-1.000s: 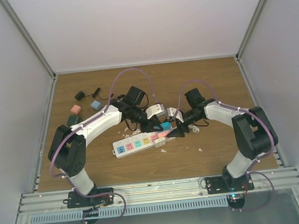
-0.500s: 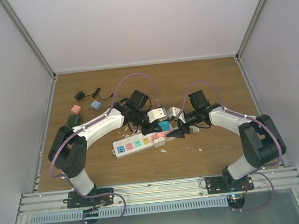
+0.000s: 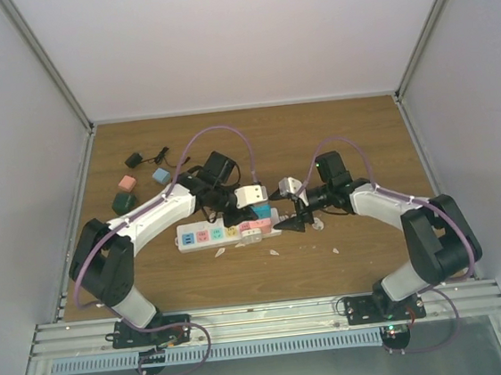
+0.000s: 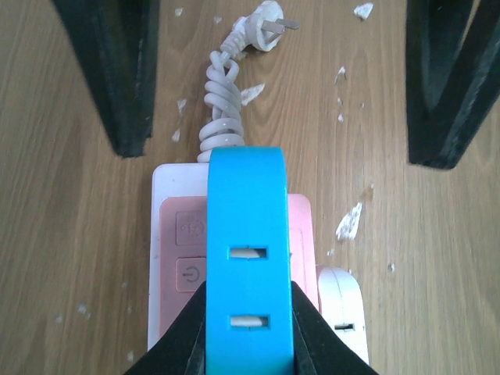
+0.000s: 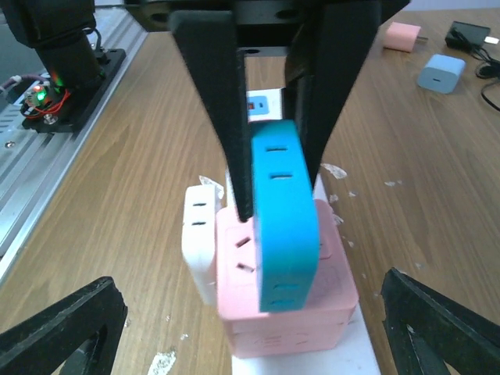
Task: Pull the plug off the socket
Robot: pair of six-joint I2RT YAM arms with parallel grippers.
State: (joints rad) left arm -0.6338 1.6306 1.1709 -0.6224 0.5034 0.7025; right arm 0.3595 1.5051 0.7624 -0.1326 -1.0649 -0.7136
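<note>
The socket, a long white power strip (image 3: 209,236) with pink and light-blue faces, lies at mid table. A pink cube adapter (image 5: 285,316) sits on its right end, with a white plug (image 5: 198,234) on its side. My left gripper (image 4: 248,312) is shut on a blue plug (image 4: 248,250) standing on the cube's top; it also shows in the right wrist view (image 5: 285,211). I cannot tell whether its prongs are still in. My right gripper (image 5: 250,336) is wide open, its fingers (image 5: 62,328) either side of the strip's end. The coiled cord (image 4: 221,117) lies between them.
Loose chargers lie at the back left: pink (image 3: 126,183), light blue (image 3: 160,175), dark green (image 3: 124,202) and a black one with a cable (image 3: 133,159). A black adapter (image 3: 221,165) lies behind my left arm. White flakes (image 3: 335,251) litter the wood.
The power strip and my left gripper have shifted to the left and turned more level. My right gripper has stayed open at the strip's right end.
</note>
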